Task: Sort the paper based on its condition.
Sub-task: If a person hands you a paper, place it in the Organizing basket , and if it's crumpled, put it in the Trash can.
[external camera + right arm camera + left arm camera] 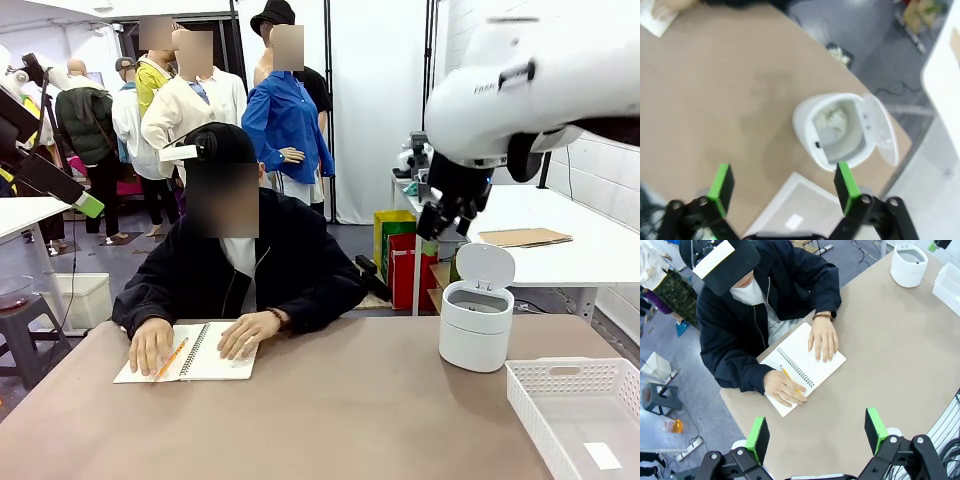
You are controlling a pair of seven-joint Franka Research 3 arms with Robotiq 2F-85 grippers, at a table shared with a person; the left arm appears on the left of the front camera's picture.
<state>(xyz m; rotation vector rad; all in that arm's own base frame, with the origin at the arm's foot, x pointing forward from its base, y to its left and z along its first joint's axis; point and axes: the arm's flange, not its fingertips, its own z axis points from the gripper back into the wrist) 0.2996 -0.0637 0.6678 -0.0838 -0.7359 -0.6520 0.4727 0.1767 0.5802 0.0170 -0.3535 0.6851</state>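
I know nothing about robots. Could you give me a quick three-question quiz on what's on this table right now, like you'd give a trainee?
1. True or false: the lid of the white bin is shut.
2. The person's hands rest on: A) the spiral notebook; B) a laptop; C) a plate.
3. Looking down from the right wrist view, what lies inside the white bin?

Key: 1 false, the lid stands open. 2 A. 3 crumpled white paper.
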